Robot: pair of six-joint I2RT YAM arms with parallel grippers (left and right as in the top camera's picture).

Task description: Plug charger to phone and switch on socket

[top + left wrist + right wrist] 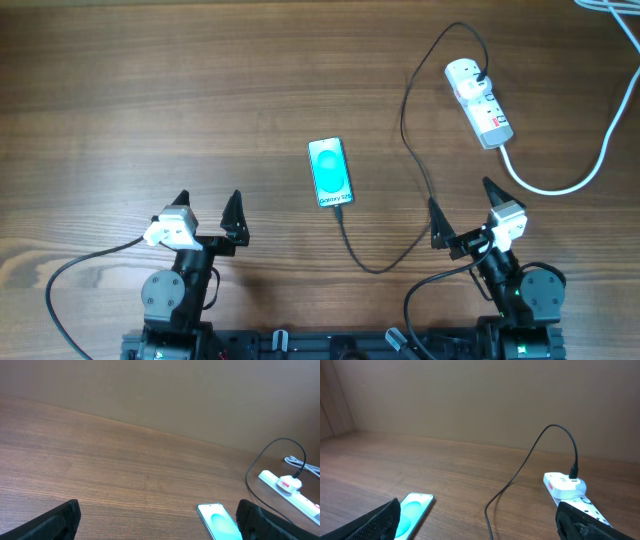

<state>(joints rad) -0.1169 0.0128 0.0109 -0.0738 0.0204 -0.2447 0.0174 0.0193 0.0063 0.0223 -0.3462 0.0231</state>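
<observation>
Two idle: left gripper point(208, 197), right gripper point(460, 193) spread empty either side of phone point(330, 172) | charger point(403, 115) tip at phone's near edge, seating unclear | socket point(478, 102) beyond-right of phone | advice: steady phone, push tip straight.

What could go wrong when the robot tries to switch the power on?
1. The black cable loops right beside the open right tool; reaching for the power strip could snag it and drag the phone.
2. The cable's end meets the phone's bottom edge, but I can't tell if it's fully in, so a tug might pull it loose.
3. The red switches are small; a miss may just shove the strip.
</observation>
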